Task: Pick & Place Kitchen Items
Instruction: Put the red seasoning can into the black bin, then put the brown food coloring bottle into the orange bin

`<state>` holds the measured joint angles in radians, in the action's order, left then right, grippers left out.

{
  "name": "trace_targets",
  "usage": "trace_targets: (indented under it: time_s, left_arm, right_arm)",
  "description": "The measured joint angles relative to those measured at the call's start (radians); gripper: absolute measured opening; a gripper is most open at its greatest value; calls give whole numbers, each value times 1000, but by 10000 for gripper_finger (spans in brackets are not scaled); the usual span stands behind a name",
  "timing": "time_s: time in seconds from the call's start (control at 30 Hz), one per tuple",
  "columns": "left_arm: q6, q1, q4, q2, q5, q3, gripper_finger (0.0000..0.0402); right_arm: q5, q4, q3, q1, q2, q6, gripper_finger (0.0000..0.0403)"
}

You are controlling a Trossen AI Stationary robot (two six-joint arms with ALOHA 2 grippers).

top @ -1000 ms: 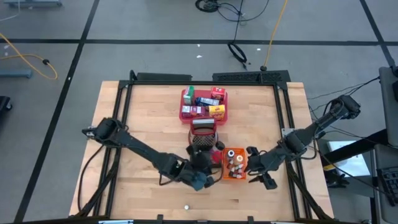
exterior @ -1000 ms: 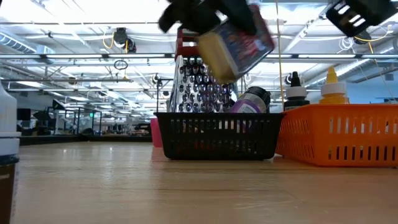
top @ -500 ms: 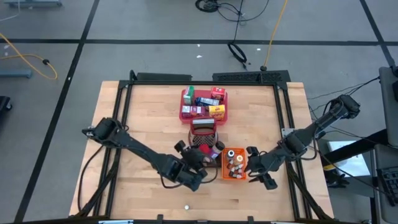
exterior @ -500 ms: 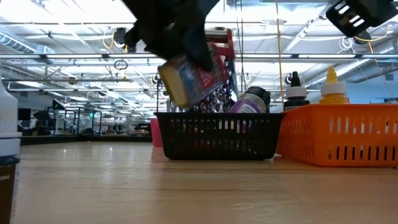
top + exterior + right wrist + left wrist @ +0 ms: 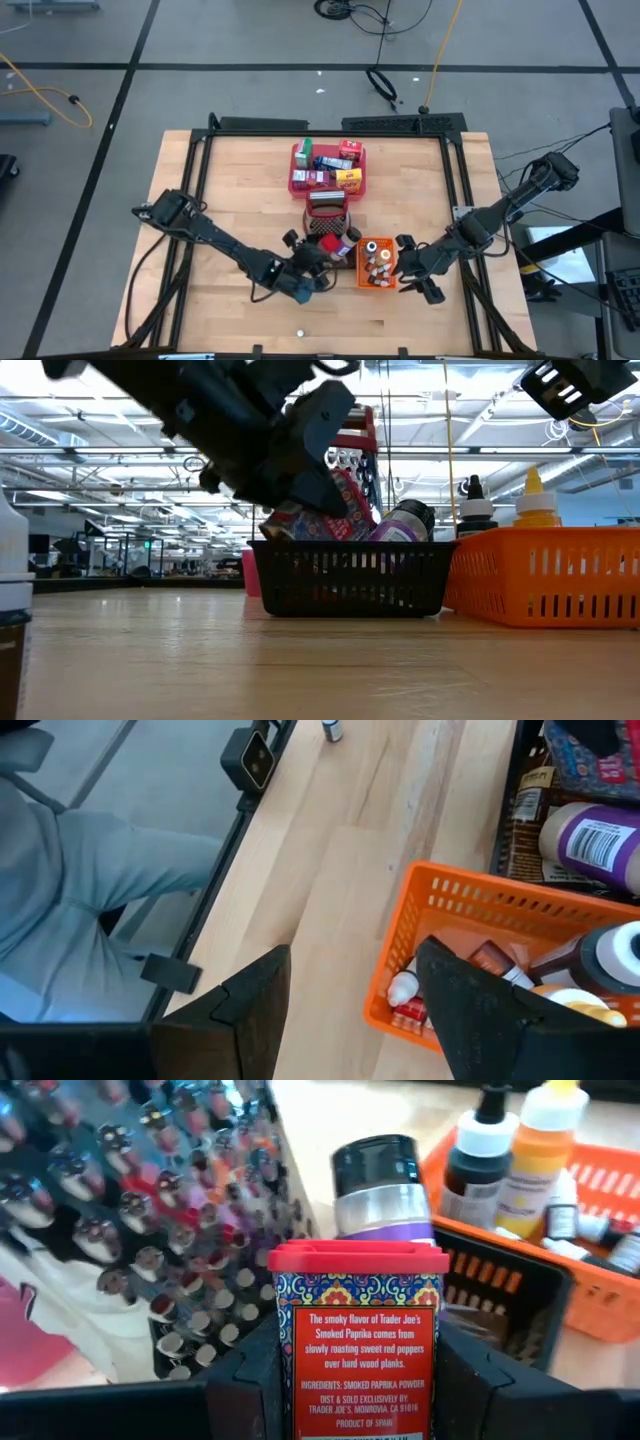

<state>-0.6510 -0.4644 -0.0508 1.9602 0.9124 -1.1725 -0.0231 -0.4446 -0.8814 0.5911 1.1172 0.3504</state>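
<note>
My left gripper point(image 5: 308, 274) is shut on a smoked-paprika tin point(image 5: 360, 1348) with a red lid and patterned sides. It holds the tin over the near side of the black wire basket point(image 5: 350, 575). In the basket stand a metal grater point(image 5: 130, 1230) and a black-capped, purple-labelled bottle point(image 5: 382, 1188). My right gripper point(image 5: 355, 960) hangs open above the table, by the near right corner of the orange bin point(image 5: 375, 262), touching nothing. The red tray point(image 5: 297, 183) at the far middle holds several small packs. My left gripper pinches the tin between its two fingers point(image 5: 250, 1380), one on each narrow side point(image 5: 300, 1370), at the end away from the red lid. The fingers slant down from the table's near left and lie along the tin. The tin is lifted, tilted, its lid end point(image 5: 358, 1258) leading toward the basket.
The orange bin point(image 5: 545, 575) right of the basket holds a dark bottle point(image 5: 480, 1160), a yellow squeeze bottle point(image 5: 540, 1150) and smaller bottles. A small white piece point(image 5: 297, 332) lies near the table's front edge. A white bottle point(image 5: 12, 610) stands at the low view's left edge.
My left gripper has come down with the tin and has tipped more steeply. The tin has dropped from well above the basket to just over the basket's rim, and it is still held.
</note>
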Motion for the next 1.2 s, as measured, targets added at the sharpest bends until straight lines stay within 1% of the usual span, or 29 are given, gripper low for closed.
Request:
trace_targets:
  time_s: [0.27,0.33,0.47,0.5,0.53,0.7,0.77,0.83,0.9,1.0,1.2]
  left_arm:
    - [31,1,354,0,17,173,161]
    - [52,-1,401,0,13,191,161]
    - [58,-1,415,0,4,197,162]
    - [46,-1,415,0,2,197,170]
    - [39,1,415,0,-2,197,187]
    - [49,6,417,-9,-53,198,296]
    - [69,5,421,-19,-70,198,329]
    - [101,1,416,-35,-66,198,354]
    - [123,-4,420,-62,-45,199,372]
    - [146,-12,396,-118,-35,198,387]
    - [143,-53,333,-184,-71,196,391]
  right_arm:
    - [0,0,0,0,0,0,210]
    - [0,0,0,0,0,0,210]
    - [0,0,0,0,0,-8,210]
    - [0,0,0,0,0,-10,210]
    - [0,0,0,0,0,-11,210]
    - [0,-1,0,0,0,-11,210]
    - [0,-1,0,0,0,-11,210]
    - [0,-1,0,0,0,-11,210]
    - [0,-1,0,0,0,-11,210]
    - [0,-1,1,0,0,-11,210]
    - [0,-1,1,0,0,-11,210]
